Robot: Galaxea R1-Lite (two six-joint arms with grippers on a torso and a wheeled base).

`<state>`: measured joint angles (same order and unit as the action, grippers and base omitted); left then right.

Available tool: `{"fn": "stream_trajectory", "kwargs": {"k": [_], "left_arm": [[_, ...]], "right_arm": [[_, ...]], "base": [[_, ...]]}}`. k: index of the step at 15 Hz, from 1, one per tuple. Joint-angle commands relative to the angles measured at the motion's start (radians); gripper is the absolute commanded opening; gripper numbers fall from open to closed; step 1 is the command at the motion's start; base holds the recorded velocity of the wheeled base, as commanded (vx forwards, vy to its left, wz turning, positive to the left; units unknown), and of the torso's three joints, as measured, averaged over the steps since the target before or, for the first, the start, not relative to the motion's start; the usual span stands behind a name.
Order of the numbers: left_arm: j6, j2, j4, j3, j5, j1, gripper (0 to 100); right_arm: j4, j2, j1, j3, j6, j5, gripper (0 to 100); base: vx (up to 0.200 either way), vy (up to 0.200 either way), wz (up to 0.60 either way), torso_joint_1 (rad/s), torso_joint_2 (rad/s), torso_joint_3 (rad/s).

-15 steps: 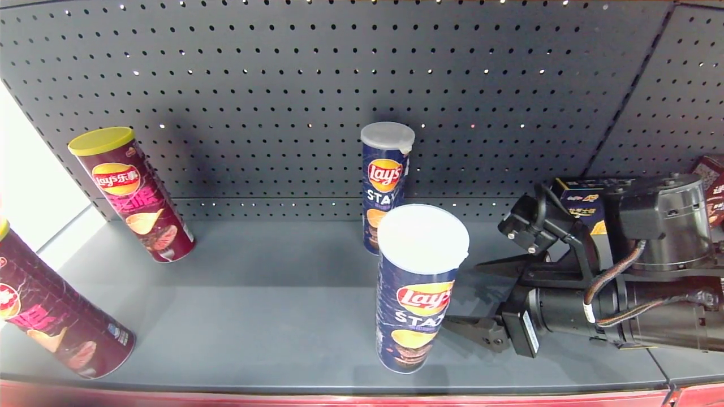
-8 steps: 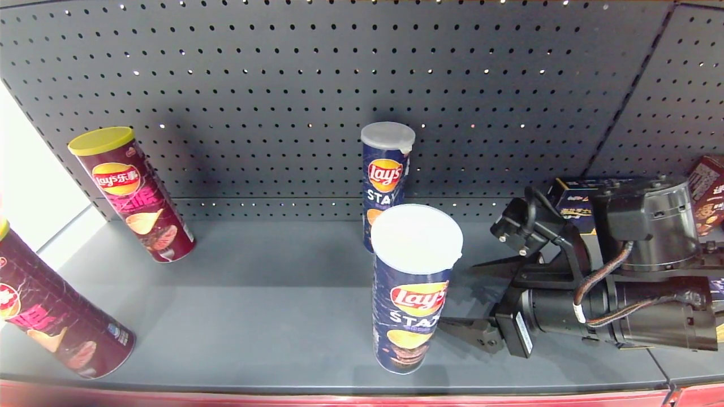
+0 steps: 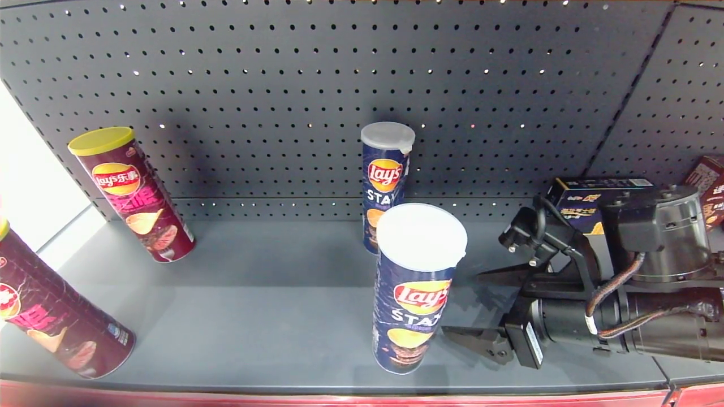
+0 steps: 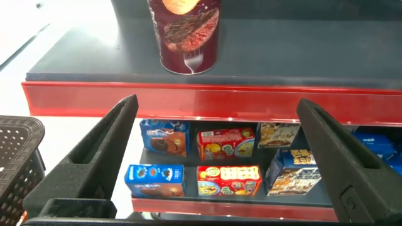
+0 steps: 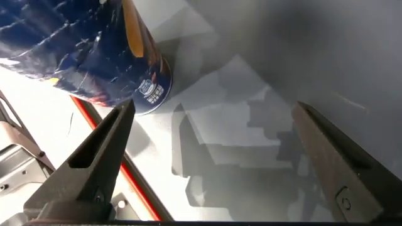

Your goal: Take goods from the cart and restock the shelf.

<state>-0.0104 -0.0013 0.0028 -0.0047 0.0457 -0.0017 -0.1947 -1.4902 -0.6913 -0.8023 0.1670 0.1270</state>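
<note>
**Status.** The right hand (image 3: 464,305) lies low over the shelf (image 3: 271,316) at the right of the frame. Its fingers are apart and hold nothing. The front blue can (image 3: 416,294) stands upright at lower centre, near the red front edge (image 3: 339,398), just off the fingertips and not between them. The lower finger (image 3: 475,339) points at the can's base, very close to it; whether it touches cannot be told. The left hand (image 4: 217,103) is in front of the shelf with its fingers apart and nothing between them.

**Hazards.**
- The can is tall and narrow. A sideways or forward sweep of the right hand would probably tip it.
- The can stands near the front edge, so if tipped it may roll off the shelf.
- The rear blue can (image 3: 386,181) stands close behind it. A push toward the pegboard panel (image 3: 283,85) would probably knock the two together.

**Surroundings.**
- Two maroon cans, one at upper left (image 3: 133,195) and one at lower left (image 3: 54,322), stand well apart from the work.
- A dark box (image 3: 582,198) sits behind the right arm and limits backward clearance.
- In the left wrist view, a black mesh basket (image 4: 16,157) is at the left edge and boxed goods (image 4: 226,143) fill the lower shelf.
</note>
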Motion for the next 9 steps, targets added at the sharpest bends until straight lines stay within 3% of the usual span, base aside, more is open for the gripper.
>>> {"fn": "stream_trajectory", "kwargs": {"k": [1, 9], "left_arm": [[0.0, 0.001, 0.0, 0.0, 0.0, 0.0, 100], [0.0, 0.001, 0.0, 0.0, 0.0, 0.0, 100]], "right_arm": [[0.0, 0.004, -0.005, -0.005, 0.0, 0.0, 100], [-0.002, -0.067, -0.025, -0.054, 0.002, 0.0, 100]], "base": [[0.0, 0.0, 0.0, 0.0, 0.0, 0.0], [0.0, 0.0, 0.0, 0.0, 0.0, 0.0]]}}
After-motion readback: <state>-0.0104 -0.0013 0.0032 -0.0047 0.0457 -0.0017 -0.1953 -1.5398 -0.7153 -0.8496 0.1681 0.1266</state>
